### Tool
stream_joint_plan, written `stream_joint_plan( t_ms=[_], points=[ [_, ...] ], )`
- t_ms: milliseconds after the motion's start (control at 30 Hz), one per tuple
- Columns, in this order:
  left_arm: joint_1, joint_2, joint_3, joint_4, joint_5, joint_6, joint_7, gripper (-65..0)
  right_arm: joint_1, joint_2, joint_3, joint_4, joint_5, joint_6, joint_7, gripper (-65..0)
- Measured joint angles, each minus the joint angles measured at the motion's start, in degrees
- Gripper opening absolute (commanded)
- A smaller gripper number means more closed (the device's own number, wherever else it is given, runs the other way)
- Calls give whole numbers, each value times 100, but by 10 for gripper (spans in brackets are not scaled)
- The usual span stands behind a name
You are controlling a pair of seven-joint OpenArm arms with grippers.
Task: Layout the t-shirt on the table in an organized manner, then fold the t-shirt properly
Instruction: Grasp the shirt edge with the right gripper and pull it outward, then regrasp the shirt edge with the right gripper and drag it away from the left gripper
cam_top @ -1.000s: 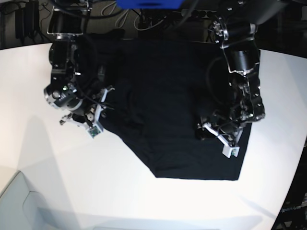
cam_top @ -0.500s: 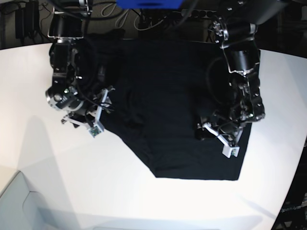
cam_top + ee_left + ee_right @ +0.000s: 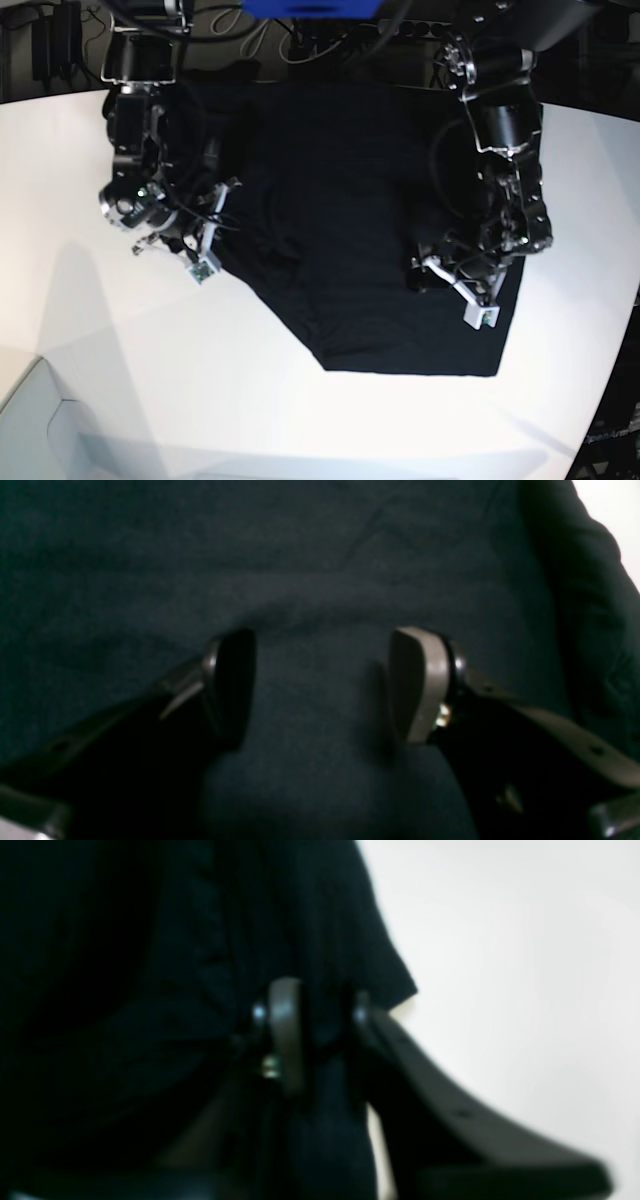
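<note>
Right hand (image 3: 320,1035) higher, closing on t-shirt (image 3: 200,965)

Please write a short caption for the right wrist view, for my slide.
Right gripper closing on the edge of the black t-shirt, beside the bare white table.

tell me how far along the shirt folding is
Early. The t-shirt lies mostly spread on the table, though skewed and unfolded. The right gripper is closing on its edge, while the left gripper hangs open over the cloth. Squaring and every fold remain.

Right tool (image 3: 320,1030) closing on t-shirt (image 3: 200,965) edge
</note>
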Motion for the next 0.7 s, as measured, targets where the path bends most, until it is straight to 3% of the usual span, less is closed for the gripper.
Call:
stream_joint_plan(
  t_ms=[33,200,433,700],
  points=[
    [2,0,0,-2,0,-2,-2,-236,44,-2,2,-98,0,0,2,-650],
    [2,-2,-4,-9,0,0,-13,-236,116,17,4,-63,-11,-2,-26,-650],
    [61,-2,-2,26,-11,0,-63,-236,175,118,42,1475,-28,0,-26,-650],
    [160,-11,-2,52,-44,0,-190,-236,901,70,925,1508,-39,11,-24,-650]
  ],
)
